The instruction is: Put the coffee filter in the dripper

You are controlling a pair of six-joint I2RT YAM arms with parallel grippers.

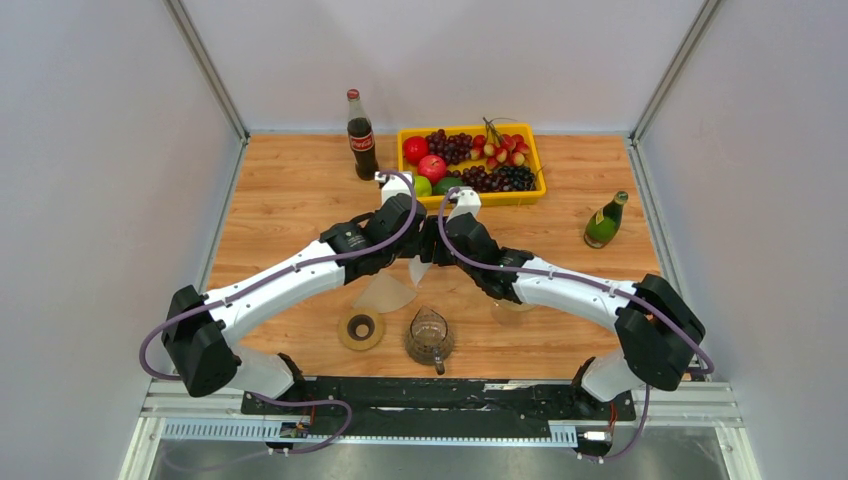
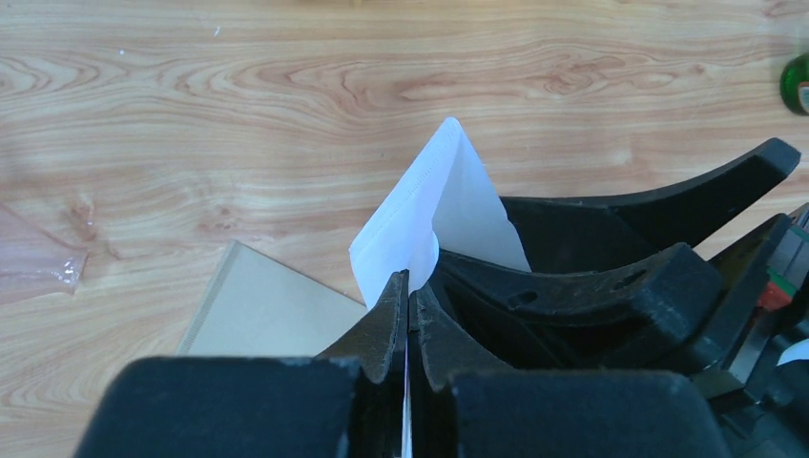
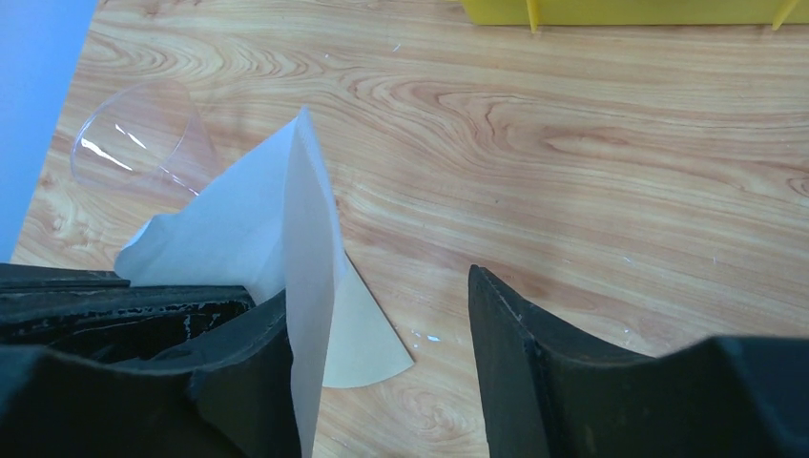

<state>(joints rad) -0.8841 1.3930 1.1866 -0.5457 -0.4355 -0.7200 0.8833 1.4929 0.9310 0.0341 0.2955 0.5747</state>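
Observation:
A white folded coffee filter (image 2: 434, 210) hangs above the table, with my left gripper (image 2: 409, 281) shut on its lower edge. My right gripper (image 3: 382, 324) is open around the same filter (image 3: 277, 219). Its left finger (image 3: 238, 343) lies against the paper, while the right finger (image 3: 520, 363) stands well apart. From above, both grippers meet mid-table, left (image 1: 412, 258) and right (image 1: 436, 252), with the filter (image 1: 418, 270) just below them. The glass dripper (image 1: 430, 336) stands upright near the front edge, nearer than both grippers and apart from them.
A brown paper filter (image 1: 386, 293) lies flat under the grippers, and a brown ring (image 1: 361, 330) lies left of the dripper. Clear plastic (image 1: 510, 311) lies under the right arm. At the back are a cola bottle (image 1: 361, 135), a yellow fruit tray (image 1: 535, 150) and a green bottle (image 1: 605, 220).

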